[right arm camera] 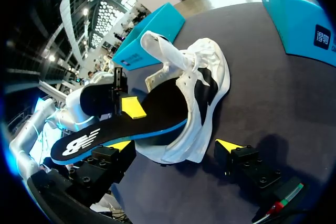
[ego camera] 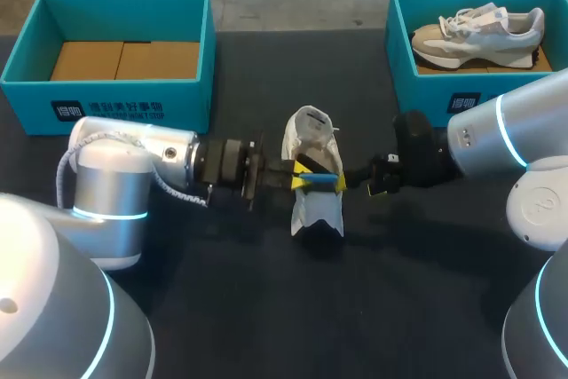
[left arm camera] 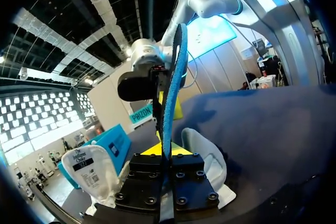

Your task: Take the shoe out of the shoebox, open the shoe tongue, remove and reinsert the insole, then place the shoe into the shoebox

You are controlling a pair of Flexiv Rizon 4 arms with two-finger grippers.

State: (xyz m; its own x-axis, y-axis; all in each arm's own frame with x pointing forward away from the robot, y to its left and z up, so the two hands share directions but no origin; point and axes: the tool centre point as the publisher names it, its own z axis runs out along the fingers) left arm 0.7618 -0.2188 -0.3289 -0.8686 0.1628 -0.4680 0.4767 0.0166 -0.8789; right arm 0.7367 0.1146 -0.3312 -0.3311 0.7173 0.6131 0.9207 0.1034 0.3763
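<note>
I see the dark worktop (ego camera: 222, 308) lit evenly from overhead, with soft shadows hugging the shoe (ego camera: 318, 215) (my arms' white casings (ego camera: 111, 175) and blue light rings (ego camera: 108, 214) shine brightly).

I see a dark table (ego camera: 266, 326). Directly on it stand a teal box (ego camera: 115, 99) at the far left and a second teal box (ego camera: 426, 95) at the far right. Between them, nearer to me, rests a white shoe (ego camera: 318, 215).

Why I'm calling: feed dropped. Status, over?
Left gripper shut on insole, far end at the white shoe opening. Right gripper open beside the shoe. Nothing in the way.
</note>
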